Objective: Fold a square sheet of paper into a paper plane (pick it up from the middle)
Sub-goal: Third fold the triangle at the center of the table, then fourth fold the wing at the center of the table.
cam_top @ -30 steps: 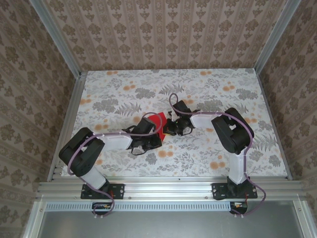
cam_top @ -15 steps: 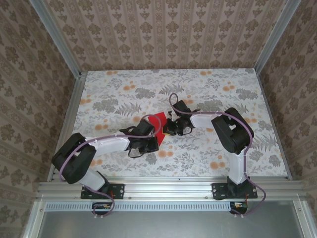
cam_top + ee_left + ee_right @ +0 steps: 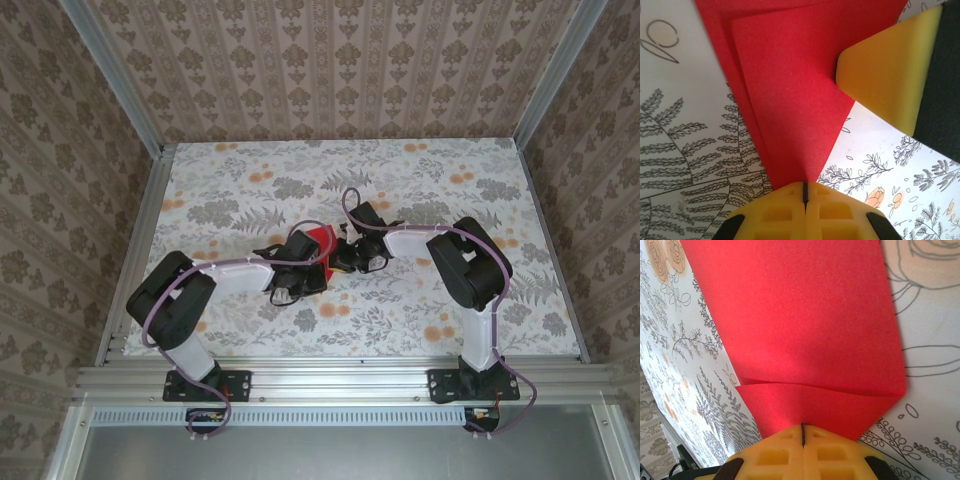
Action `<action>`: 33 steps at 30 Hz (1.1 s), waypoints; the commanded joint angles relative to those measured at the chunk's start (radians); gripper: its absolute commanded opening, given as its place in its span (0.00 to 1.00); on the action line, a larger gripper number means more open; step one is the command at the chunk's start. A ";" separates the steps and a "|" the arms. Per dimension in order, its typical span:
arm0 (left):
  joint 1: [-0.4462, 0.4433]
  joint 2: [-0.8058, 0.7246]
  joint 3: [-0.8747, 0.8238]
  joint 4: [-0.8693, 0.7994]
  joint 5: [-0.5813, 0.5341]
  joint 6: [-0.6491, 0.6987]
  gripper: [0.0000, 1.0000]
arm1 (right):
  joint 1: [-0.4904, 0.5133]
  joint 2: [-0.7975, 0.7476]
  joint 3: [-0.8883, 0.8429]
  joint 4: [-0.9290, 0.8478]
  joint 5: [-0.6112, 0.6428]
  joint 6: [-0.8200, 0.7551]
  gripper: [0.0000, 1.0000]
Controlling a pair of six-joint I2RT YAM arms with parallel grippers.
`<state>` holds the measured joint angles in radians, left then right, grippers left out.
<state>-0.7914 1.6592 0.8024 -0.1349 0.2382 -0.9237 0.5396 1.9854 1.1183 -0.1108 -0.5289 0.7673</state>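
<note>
The square sheet of paper (image 3: 319, 240) is bright red and folded into layers, lying flat on the floral table mid-centre. In the left wrist view the paper (image 3: 790, 95) narrows to a point that ends under my left gripper (image 3: 804, 189), whose jaws are shut with the tips resting on that point. One yellow finger (image 3: 882, 75) of the right gripper touches the paper's right edge there. In the right wrist view a folded flap of the paper (image 3: 805, 315) runs under my right gripper (image 3: 803, 429), also shut and pressing on it. From above, the left gripper (image 3: 311, 264) and right gripper (image 3: 336, 256) flank the paper closely.
The floral tablecloth (image 3: 450, 190) covers the table. Aluminium rails (image 3: 330, 380) run along the near edge, and patterned walls close in the back and both sides. Both arms bend inward towards the middle of the table.
The left arm's elbow swung out to the left and came back, and its gripper edged up closer to the paper. The right arm and the paper stayed put.
</note>
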 commanded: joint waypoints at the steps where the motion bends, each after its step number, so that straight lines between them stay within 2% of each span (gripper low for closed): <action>1: -0.006 -0.016 -0.056 -0.085 -0.010 -0.025 0.00 | -0.004 0.053 -0.022 -0.078 0.111 0.020 0.02; 7: -0.008 -0.129 -0.099 -0.169 -0.001 0.005 0.02 | -0.004 -0.024 -0.001 -0.104 0.084 0.022 0.07; 11: 0.020 -0.194 -0.053 -0.155 0.013 0.021 0.14 | -0.006 -0.136 -0.007 -0.096 0.083 0.032 0.22; 17: 0.084 -0.196 0.002 -0.114 -0.005 0.023 0.38 | -0.031 -0.290 -0.098 -0.089 0.234 0.017 0.56; 19: 0.100 -0.176 0.013 -0.085 -0.011 0.023 0.43 | -0.048 -0.298 -0.124 -0.077 0.240 0.008 0.61; 24: 0.109 -0.100 0.061 -0.037 -0.002 0.040 0.43 | -0.074 -0.254 -0.141 -0.005 0.153 -0.012 0.60; 33: 0.115 -0.002 0.127 -0.022 0.003 0.081 0.31 | -0.081 -0.155 -0.112 0.035 0.085 -0.014 0.52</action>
<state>-0.6846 1.6371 0.8944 -0.1699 0.2382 -0.8810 0.4614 1.8091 0.9909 -0.1055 -0.4015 0.7624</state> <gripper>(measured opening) 0.317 0.528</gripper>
